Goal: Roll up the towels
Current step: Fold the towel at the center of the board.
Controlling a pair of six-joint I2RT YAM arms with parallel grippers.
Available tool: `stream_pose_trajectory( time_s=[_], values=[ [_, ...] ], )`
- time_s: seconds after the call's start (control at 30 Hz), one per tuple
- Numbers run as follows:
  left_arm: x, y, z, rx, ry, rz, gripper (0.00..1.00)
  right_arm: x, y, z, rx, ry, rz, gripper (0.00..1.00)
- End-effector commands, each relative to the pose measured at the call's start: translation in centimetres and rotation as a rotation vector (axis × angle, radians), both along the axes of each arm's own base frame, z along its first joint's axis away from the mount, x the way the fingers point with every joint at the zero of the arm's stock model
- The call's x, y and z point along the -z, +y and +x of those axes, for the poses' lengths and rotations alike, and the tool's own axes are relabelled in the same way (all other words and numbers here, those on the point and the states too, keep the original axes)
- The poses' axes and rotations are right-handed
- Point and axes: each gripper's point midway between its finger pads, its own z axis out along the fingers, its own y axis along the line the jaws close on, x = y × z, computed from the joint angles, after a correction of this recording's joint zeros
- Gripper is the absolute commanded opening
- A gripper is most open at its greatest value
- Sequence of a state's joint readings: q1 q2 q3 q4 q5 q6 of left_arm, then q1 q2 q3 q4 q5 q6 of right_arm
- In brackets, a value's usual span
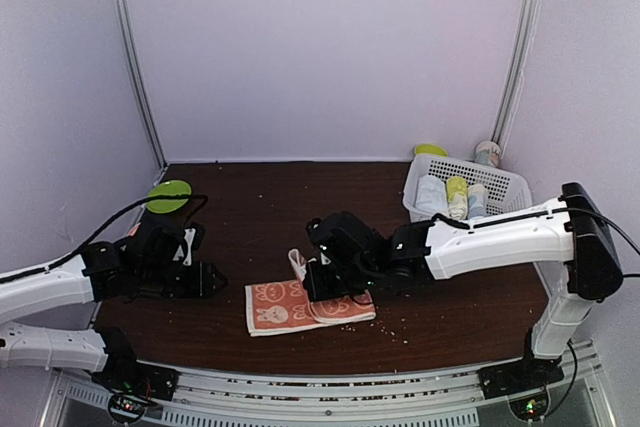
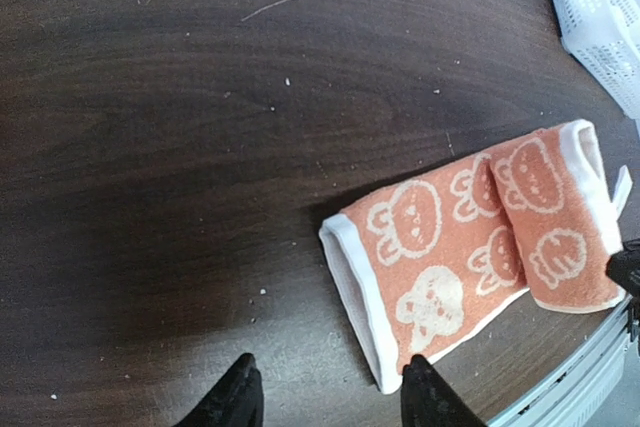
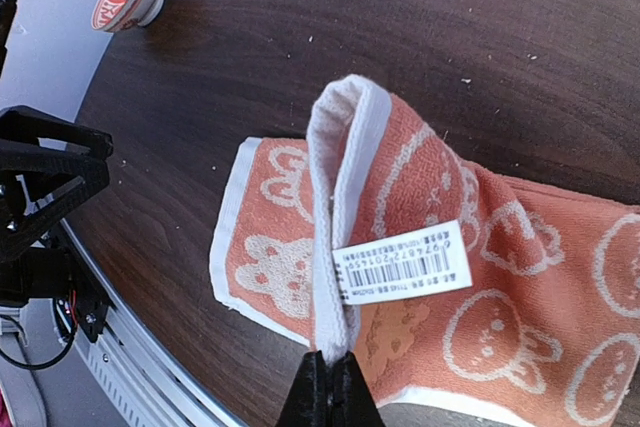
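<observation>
Dark wooden tabletop [image 1: 300, 207]. An orange towel [image 1: 280, 307] with cream rabbit patterns lies at the middle of the front edge. The right gripper [image 3: 328, 392] is clamped on one white-bordered end, which is raised and curled over, with a barcode label [image 3: 402, 264] showing. The left gripper [image 2: 328, 387] is just left of the towel, jaws apart and empty.

Towel [image 1: 275, 309]: part hidden under right gripper [image 1: 318, 277] in top view; one end cut by right wrist frame. Label [image 3: 403, 263]: print too small to read. Basket [image 1: 512, 190]: contents unidentifiable; cropped in left wrist view. Left gripper [image 2: 328, 387]: fingers cropped at bottom edge.
</observation>
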State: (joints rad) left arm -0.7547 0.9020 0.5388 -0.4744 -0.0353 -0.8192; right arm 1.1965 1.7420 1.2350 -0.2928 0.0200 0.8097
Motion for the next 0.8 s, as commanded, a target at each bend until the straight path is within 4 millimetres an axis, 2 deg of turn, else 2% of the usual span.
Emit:
stream_pose_trajectory(
  time_s=[0.0,0.13,0.53,0.77],
  values=[
    [0.3,0.1,-0.1,-0.012,-0.003,-0.008,0.49,0.4,2.5,-0.3,-0.011,0.017,0.02,0.0],
    [0.6,0.2,-0.3,-0.01,0.004,-0.004,0.49,1.1,3.3,-0.3,-0.024,0.028,0.007,0.0],
    [0.9,0.5,-0.5,-0.012,0.005,0.0,0.49,-0.1,5.8,-1.3,-0.079,0.004,0.005,0.0],
    [1.2,0.7,-0.7,-0.016,0.011,0.0,0.49,1.4,6.5,-1.4,-0.091,0.02,-0.03,0.0]
  ],
)
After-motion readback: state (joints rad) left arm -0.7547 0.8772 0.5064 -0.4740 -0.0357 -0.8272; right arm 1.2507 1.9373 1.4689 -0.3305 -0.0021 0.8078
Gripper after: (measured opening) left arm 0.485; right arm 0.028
